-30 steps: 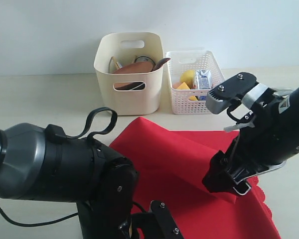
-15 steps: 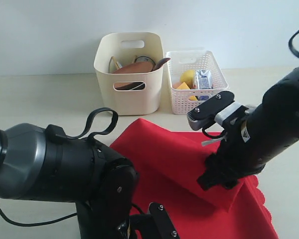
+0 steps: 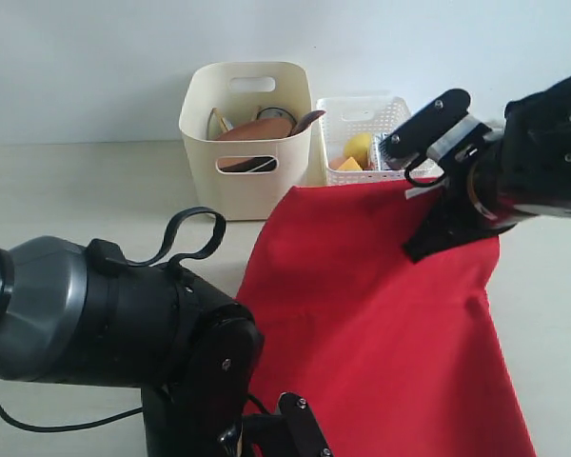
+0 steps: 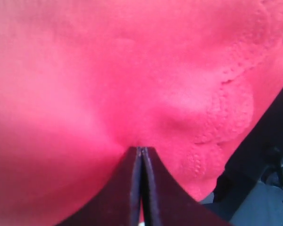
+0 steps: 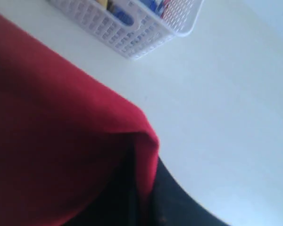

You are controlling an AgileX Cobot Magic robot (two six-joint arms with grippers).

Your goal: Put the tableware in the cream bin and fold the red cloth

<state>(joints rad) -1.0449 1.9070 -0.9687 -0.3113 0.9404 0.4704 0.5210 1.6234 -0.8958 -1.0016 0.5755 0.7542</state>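
The left claw (image 4: 141,149) is pressed flat shut, resting against the red cloth (image 3: 371,314) at its tips. The fabric there is soft and matte, and its stitched scalloped hem (image 4: 228,113) curls just beside the tips. Well beyond this claw stands the cream bin (image 3: 252,195), smooth plastic with rounded corners and oval handle cut-outs, holding a brown wooden plate (image 3: 257,129) among other tableware. Touching or nearly touching the bin is a white perforated basket (image 3: 360,105). The right claw (image 3: 426,243) is closed on the cloth's upper edge, held above the table, and the sheet slopes down from it toward the left claw. The table (image 3: 67,190) is pale and matte, and the wall (image 3: 95,57) is plain. Bare tabletop lies outward of each claw, and the basket sits close behind the right one.
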